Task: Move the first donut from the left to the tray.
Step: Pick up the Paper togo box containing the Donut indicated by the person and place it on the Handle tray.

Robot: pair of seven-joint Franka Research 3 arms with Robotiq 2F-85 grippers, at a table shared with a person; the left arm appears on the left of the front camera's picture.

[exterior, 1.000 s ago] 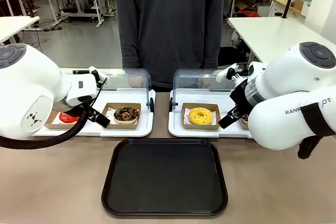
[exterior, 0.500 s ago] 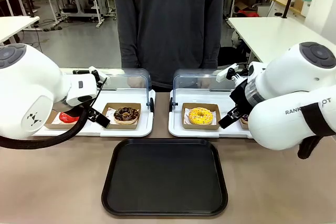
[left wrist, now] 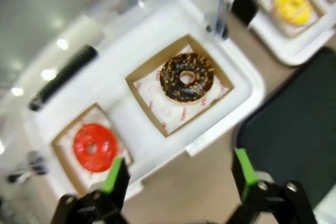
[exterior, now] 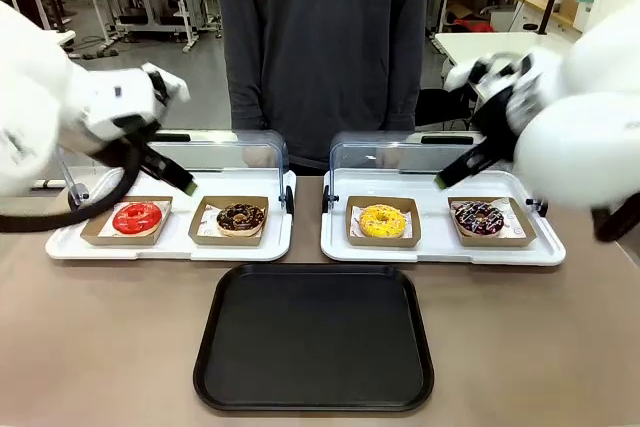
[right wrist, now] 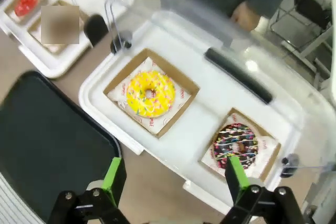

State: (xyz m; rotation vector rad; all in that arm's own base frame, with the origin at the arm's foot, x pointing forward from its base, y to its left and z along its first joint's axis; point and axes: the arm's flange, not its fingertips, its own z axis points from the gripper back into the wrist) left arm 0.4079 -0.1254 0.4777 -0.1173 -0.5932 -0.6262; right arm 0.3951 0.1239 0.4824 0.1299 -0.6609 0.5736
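Observation:
The first donut from the left, a glossy red ring [exterior: 137, 217] [left wrist: 94, 147], lies in a brown cardboard holder at the left end of the left white platter. The black tray [exterior: 313, 337] [left wrist: 294, 124] [right wrist: 47, 140] sits bare in front of both platters. My left gripper [exterior: 183, 183] [left wrist: 179, 169] hangs open above the platter, between the red donut and the chocolate one, touching neither. On the other side my right gripper [exterior: 443, 180] [right wrist: 174, 176] is open too, raised over the right platter with nothing between its fingers.
A chocolate donut [exterior: 240, 217] shares the left platter [exterior: 60, 244]. The right platter [exterior: 335, 244] holds a yellow donut [exterior: 382, 220] and a dark sprinkled donut [exterior: 479, 217]. Clear domed lids stand open behind both. A person [exterior: 320, 37] stands at the far edge.
Both arms have lifted up and back from the platters. The red donut and the dark sprinkled donut, half hidden by the arms before, now show in full.

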